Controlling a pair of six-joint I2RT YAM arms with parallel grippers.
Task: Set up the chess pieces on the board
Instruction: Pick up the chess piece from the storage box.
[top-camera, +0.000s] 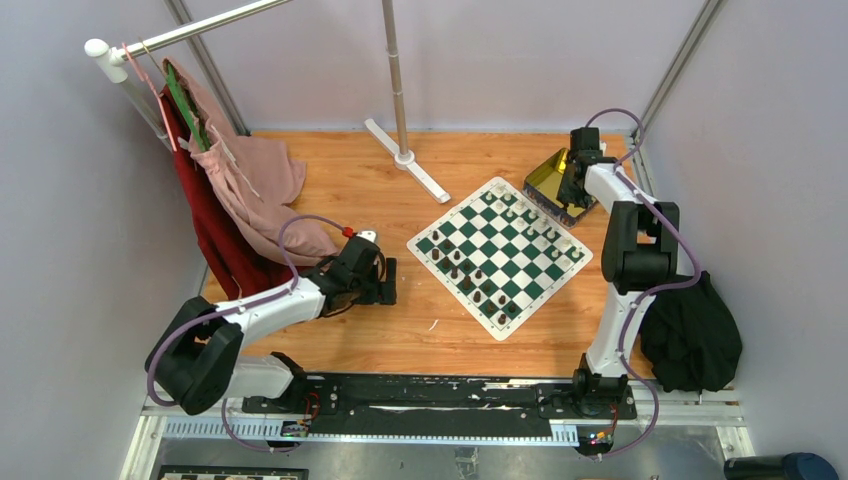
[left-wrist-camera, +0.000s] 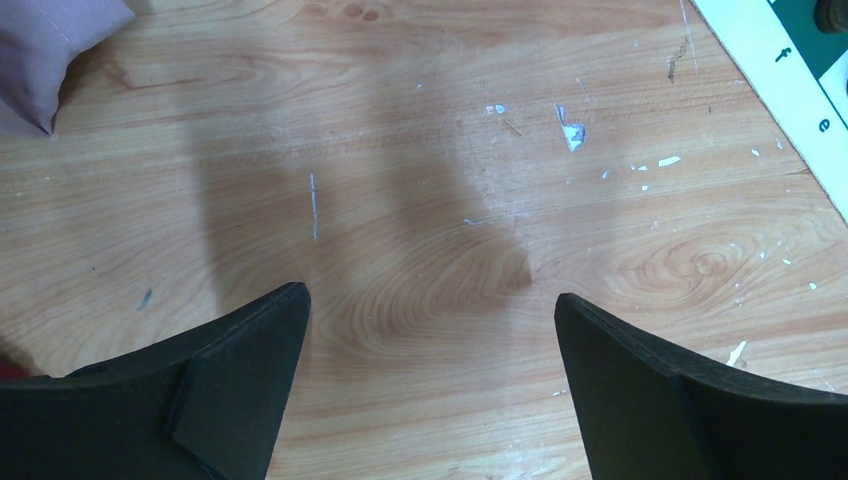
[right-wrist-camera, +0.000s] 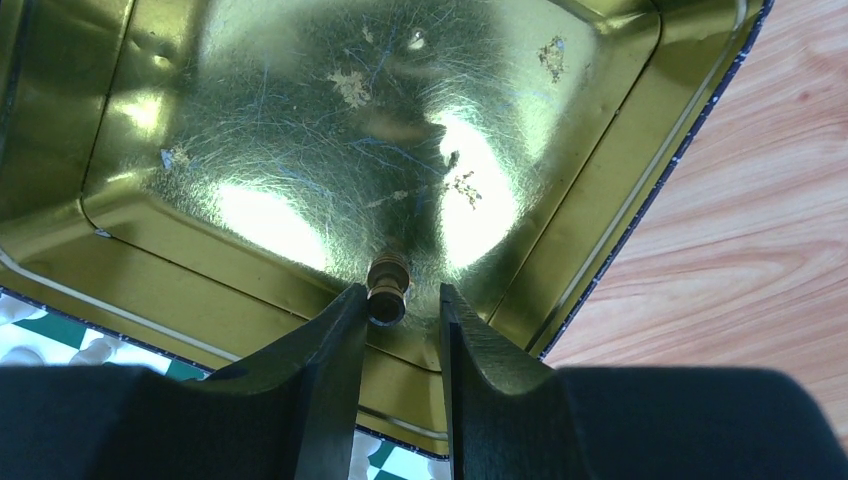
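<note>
The green and white board (top-camera: 421, 243) lies at the table's middle right, with dark brown pieces (top-camera: 476, 273) on its near side and white pieces (top-camera: 534, 220) on its far side. My right gripper (top-camera: 572, 186) reaches into the gold tin (top-camera: 546, 178). In the right wrist view its jaws (right-wrist-camera: 400, 300) stand slightly apart around one dark brown piece (right-wrist-camera: 388, 288) lying on the tin floor (right-wrist-camera: 300, 120). The piece touches the left finger, and a gap shows on the right. My left gripper (top-camera: 385, 280) is open and empty over bare wood (left-wrist-camera: 430, 310), left of the board's edge (left-wrist-camera: 790, 70).
A rack holding pink and red garments (top-camera: 240, 185) stands at the back left. A white pole stand (top-camera: 405, 158) rises at the back centre. A black cloth (top-camera: 692, 340) lies at the near right. The pink cloth's corner (left-wrist-camera: 50, 50) shows near my left gripper.
</note>
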